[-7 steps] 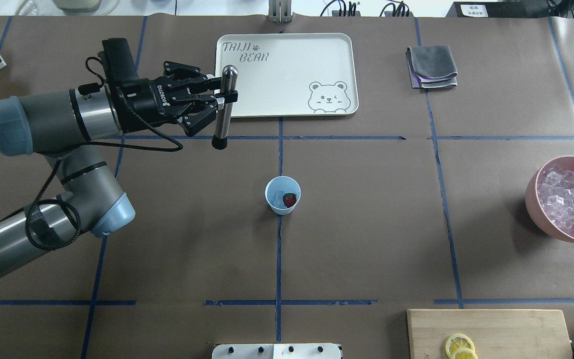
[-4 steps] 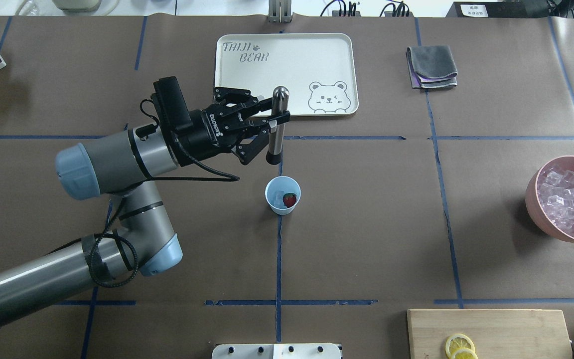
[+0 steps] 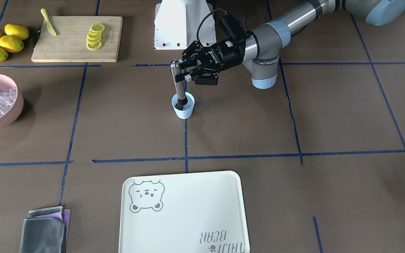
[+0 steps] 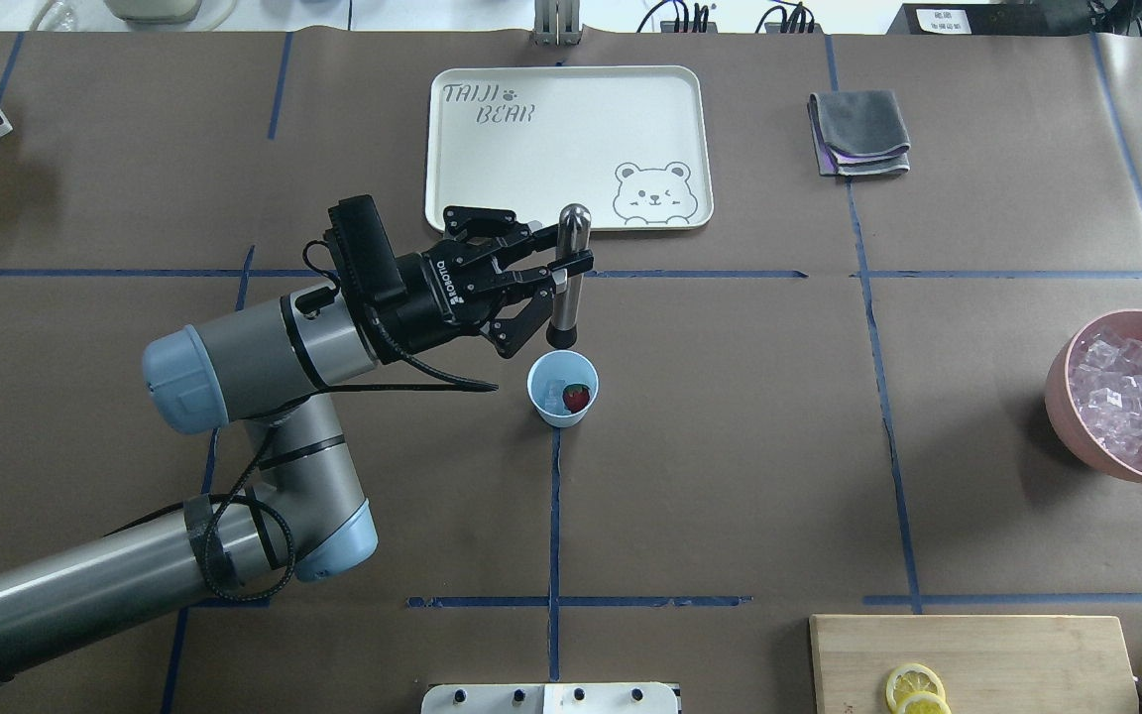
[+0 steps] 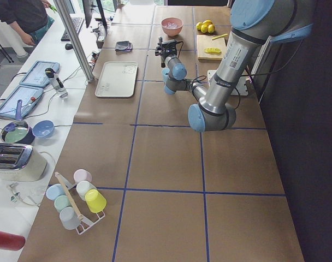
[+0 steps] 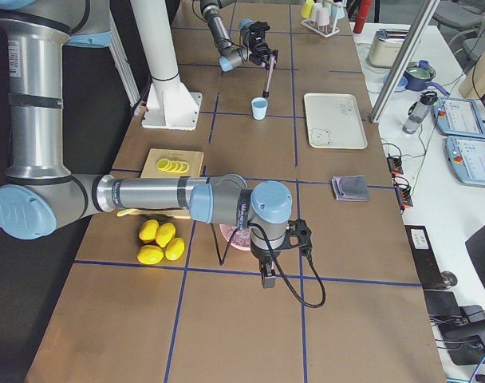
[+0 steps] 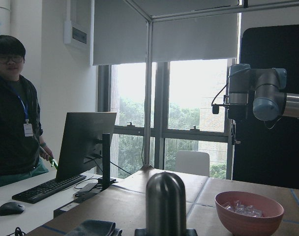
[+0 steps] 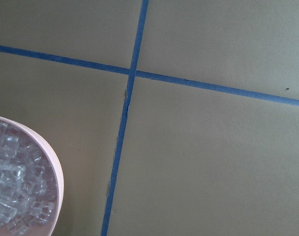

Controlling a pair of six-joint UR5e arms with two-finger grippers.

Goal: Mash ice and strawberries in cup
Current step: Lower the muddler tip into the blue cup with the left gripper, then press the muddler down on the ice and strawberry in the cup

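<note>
My left wrist camera: domed top of the steel pestle (image 7: 165, 204) in the foreground, a pink bowl (image 7: 248, 223) of ice (image 7: 242, 208) at right, a person (image 7: 9, 128) beside a monitor (image 7: 85, 142) at left.

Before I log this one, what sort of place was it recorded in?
Most likely a robotics lab staged as a drink-prep bench: the table is papered brown and gridded with blue tape, a monitor and keyboard sit on a side desk, and the left gripper holds a metal muddler.
</note>
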